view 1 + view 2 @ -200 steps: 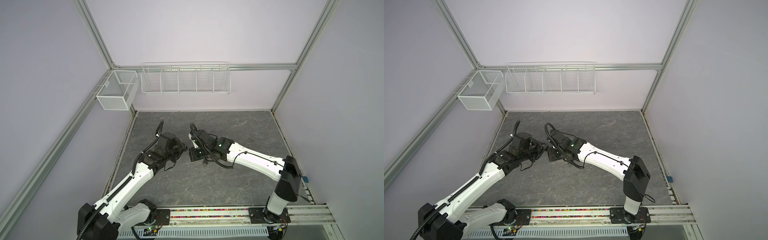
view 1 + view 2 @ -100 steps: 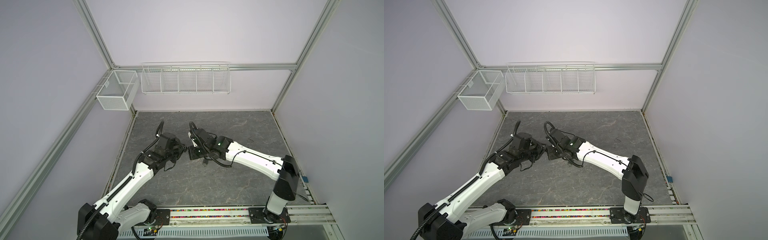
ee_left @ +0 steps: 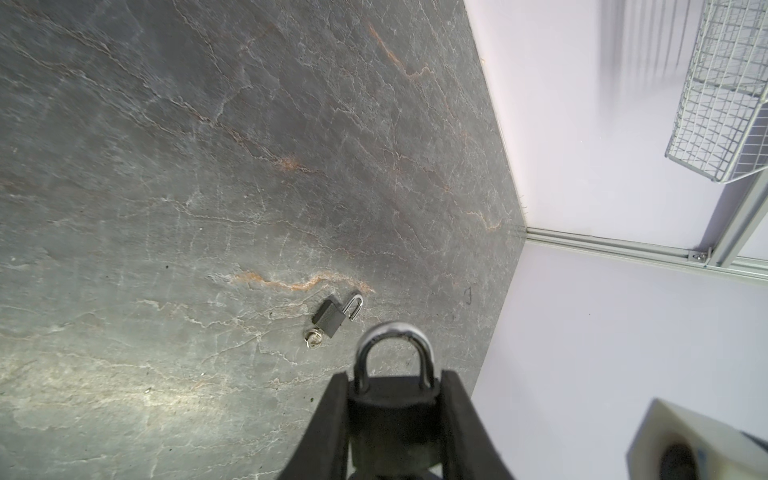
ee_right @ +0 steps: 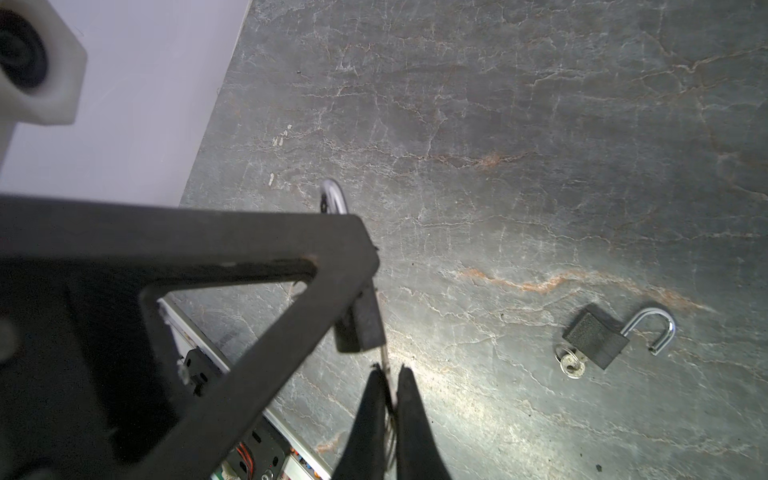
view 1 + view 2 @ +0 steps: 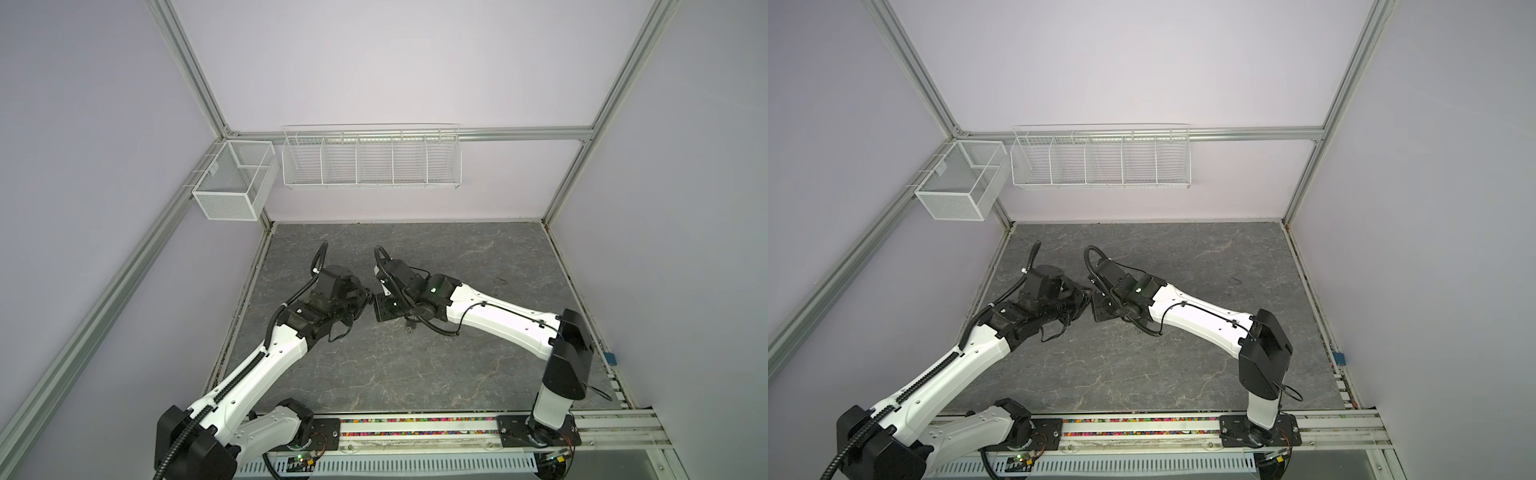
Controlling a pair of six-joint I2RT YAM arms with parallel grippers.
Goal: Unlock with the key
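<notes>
The padlock [image 3: 392,411], black-bodied with its steel shackle [image 3: 392,337] closed, is held clear of the table, clamped by its two sides between the fingers of the left gripper [image 3: 395,380]. In the right wrist view the same padlock [image 4: 360,328] shows just past one left finger [image 4: 249,249]. The key [image 4: 385,354] points its thin blade at the underside of the body. Its tip seems to meet the keyway, though the joint is too small and shadowed to be sure. The right gripper [image 4: 390,371] pinches the key's head, its jaws drawn almost together.

In a top view the two arms meet tip to tip over the left-centre of the grey stone-patterned tabletop [image 5: 457,353]. On that surface, well apart from the held lock, lies a second padlock [image 4: 596,338] with its shackle swung open and a second key [image 4: 571,361] at its base
</notes>
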